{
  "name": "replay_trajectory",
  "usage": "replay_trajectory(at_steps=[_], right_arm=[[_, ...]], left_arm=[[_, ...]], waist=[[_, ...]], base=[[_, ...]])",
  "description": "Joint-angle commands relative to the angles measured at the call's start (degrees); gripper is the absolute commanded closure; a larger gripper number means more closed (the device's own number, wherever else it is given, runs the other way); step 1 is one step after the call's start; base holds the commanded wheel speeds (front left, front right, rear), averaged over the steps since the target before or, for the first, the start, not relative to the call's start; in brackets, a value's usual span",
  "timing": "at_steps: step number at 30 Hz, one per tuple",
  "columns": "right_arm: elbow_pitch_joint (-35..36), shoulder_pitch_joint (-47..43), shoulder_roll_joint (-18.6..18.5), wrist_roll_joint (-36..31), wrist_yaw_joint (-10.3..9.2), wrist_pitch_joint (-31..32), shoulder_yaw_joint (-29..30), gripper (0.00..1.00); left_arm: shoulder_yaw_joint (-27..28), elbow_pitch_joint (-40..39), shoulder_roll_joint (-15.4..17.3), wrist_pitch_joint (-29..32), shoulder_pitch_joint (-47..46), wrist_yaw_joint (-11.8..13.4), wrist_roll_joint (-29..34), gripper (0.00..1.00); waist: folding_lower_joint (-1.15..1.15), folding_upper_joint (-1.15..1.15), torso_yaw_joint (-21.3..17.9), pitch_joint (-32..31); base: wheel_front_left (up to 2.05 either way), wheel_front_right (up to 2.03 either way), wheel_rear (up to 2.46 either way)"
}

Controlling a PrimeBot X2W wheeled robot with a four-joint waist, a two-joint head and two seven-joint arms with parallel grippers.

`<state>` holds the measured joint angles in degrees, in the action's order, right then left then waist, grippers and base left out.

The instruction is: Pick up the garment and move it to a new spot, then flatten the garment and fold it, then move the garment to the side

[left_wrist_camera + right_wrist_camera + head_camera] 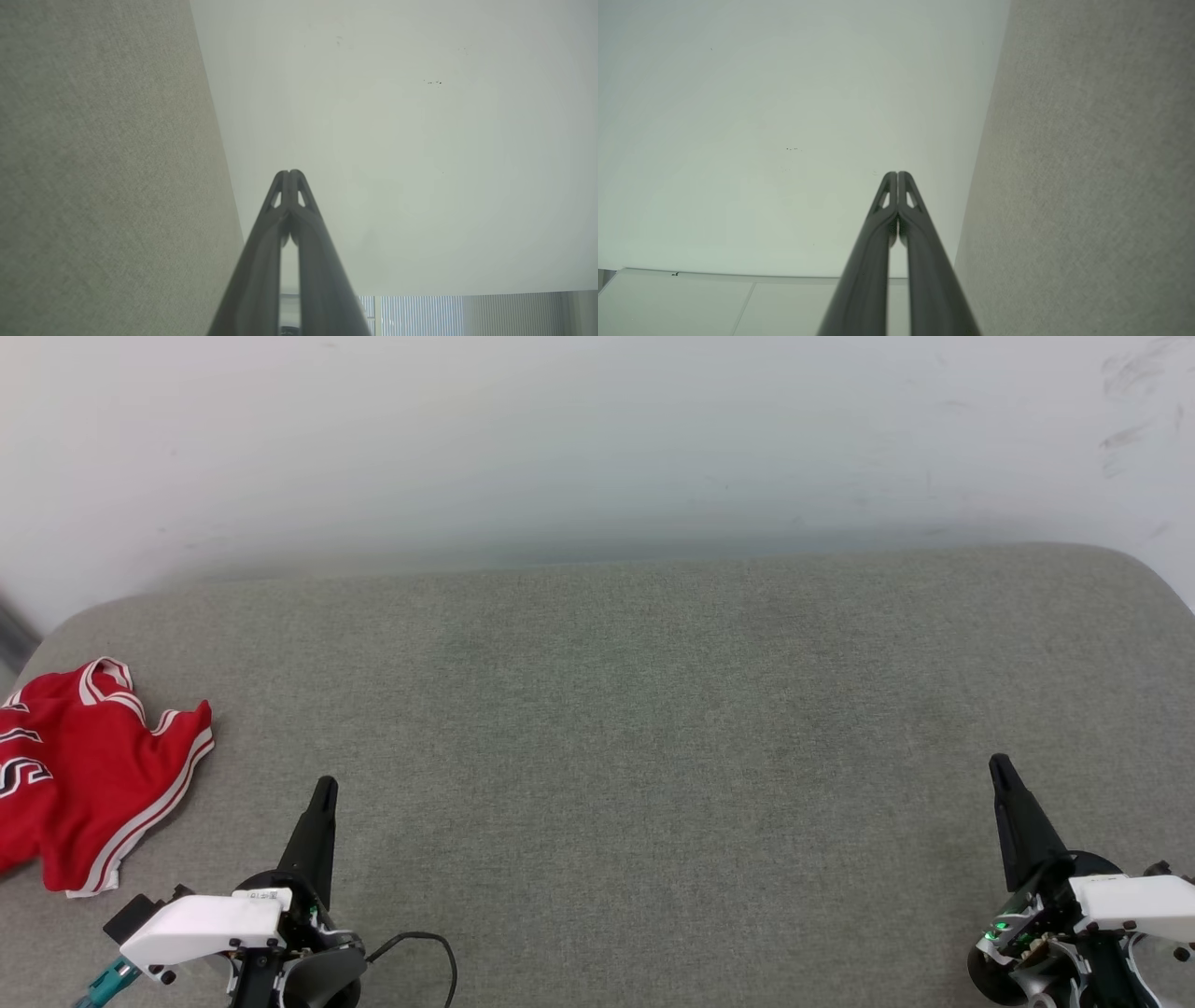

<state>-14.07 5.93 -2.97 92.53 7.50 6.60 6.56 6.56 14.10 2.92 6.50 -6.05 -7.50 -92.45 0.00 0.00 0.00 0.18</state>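
Observation:
The garment (89,775), red with red-white striped trim and part of black white-outlined lettering, lies crumpled at the far left edge of the grey fabric surface (616,737), partly cut off by the head view's border. My left gripper (326,786) is shut and empty at the lower left, its tips a little to the right of the garment and apart from it. My right gripper (999,763) is shut and empty at the lower right, far from the garment. In each wrist view the fingertips (289,173) (897,173) press together with nothing between them.
A pale wall (597,439) rises behind the grey surface, whose back corners are rounded. A black cable (429,947) loops by the left wrist. Window blinds (420,315) show low in the left wrist view.

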Motion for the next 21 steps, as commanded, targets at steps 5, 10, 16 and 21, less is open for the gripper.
replay_trajectory(at_steps=[5, 10, 16, 21], right_arm=[[-0.03, 0.67, 0.14, -0.34, -0.02, 0.11, 0.05, 1.0], [-0.03, 0.67, 0.14, -0.34, -0.02, 0.11, 0.05, 1.0], [-0.03, 0.67, 0.15, -0.34, -0.02, 0.11, 0.04, 1.0], [-0.03, 0.67, 0.15, -0.33, -0.02, 0.11, 0.03, 1.0]], left_arm=[[0.1, 0.02, -0.06, 0.28, -0.5, -0.17, 0.17, 1.0], [0.09, 0.02, -0.06, 0.28, -0.5, -0.17, 0.17, 1.0], [0.12, 0.02, -0.06, 0.29, -0.5, -0.17, 0.17, 1.0], [0.12, 0.02, -0.06, 0.29, -0.5, -0.17, 0.17, 1.0]], waist=[[0.0, 0.0, 0.0, 0.0], [0.0, 0.0, 0.0, 0.0], [0.0, 0.0, 0.0, 0.0], [0.0, 0.0, 0.0, 0.0]], base=[[0.0, 0.0, 0.0], [0.0, 0.0, 0.0], [0.0, 0.0, 0.0], [0.0, 0.0, 0.0]])
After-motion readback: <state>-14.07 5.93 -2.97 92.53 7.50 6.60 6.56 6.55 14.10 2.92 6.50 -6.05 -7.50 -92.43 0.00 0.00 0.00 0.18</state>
